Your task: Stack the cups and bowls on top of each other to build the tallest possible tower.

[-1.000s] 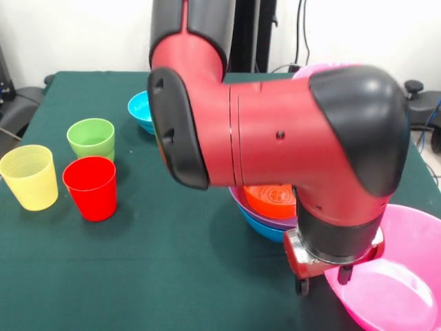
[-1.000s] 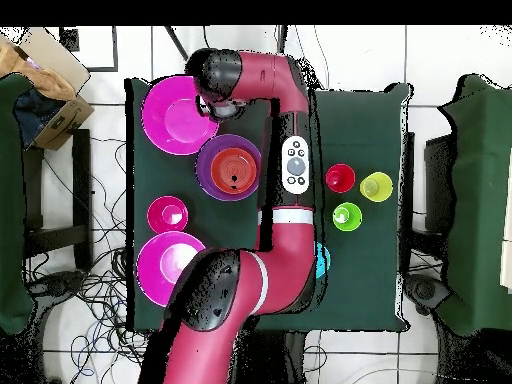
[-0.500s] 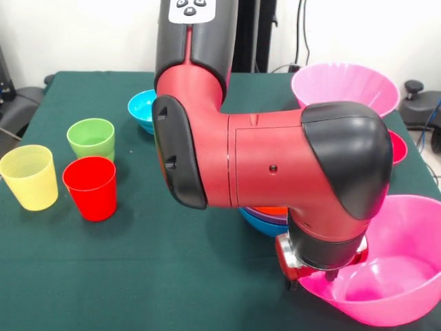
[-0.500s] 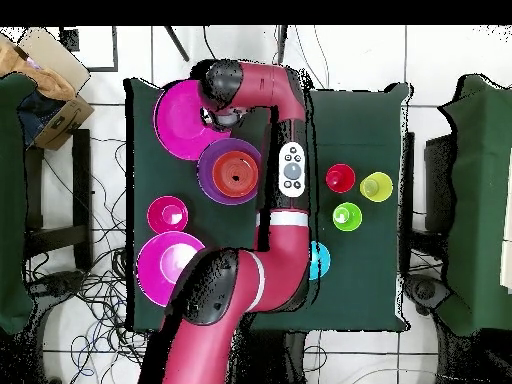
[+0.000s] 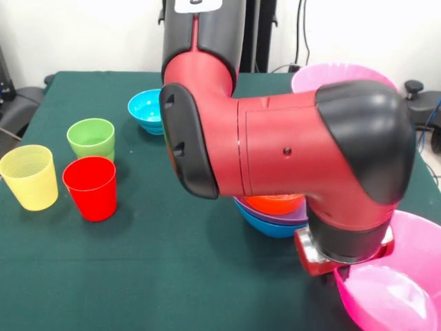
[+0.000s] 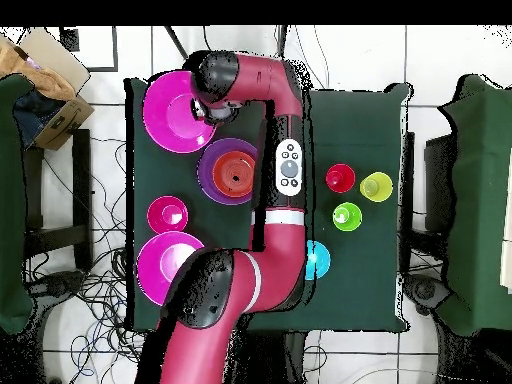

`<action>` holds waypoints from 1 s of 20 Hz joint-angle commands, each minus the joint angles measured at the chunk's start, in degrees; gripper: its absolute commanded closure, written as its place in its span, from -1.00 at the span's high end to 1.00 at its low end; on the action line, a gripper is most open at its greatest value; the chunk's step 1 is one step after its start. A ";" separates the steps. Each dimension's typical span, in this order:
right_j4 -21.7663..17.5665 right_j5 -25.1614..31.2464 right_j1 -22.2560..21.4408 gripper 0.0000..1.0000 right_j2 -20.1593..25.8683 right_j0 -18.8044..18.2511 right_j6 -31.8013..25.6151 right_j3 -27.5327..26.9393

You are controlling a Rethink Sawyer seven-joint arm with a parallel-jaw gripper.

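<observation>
The tower is a nested pile, blue bowl lowest, then purple, then orange, and shows from above in the overhead view. My gripper sits under the red wrist, shut on the near rim of a large pink bowl, which lies beside the tower. The fingertips are hidden by wrist and rim. The second large pink bowl stands at the back. The cyan bowl, the green cup, the yellow cup and the red cup stand at the left. The crimson bowl shows only from above.
The arm's big elbow spans the middle of the table and hides part of the tower in the front view. The table edge lies close to the right of the held pink bowl. Chairs and cables surround the table.
The pink bowl was nearer the tower half a second ago. It has now moved back outward with the wrist and sits lower at the table corner.
</observation>
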 commanded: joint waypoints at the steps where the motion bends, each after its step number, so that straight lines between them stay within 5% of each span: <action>1: -10.42 2.25 5.36 -1.00 1.54 0.92 -4.27 0.23; 13: -13.81 5.81 2.98 -1.00 6.17 0.71 -2.91 -1.10; 18: -5.47 -4.48 -4.35 -1.00 3.47 0.03 1.66 2.88; 20: -3.92 -2.61 -8.86 -1.00 3.56 -0.01 2.10 3.10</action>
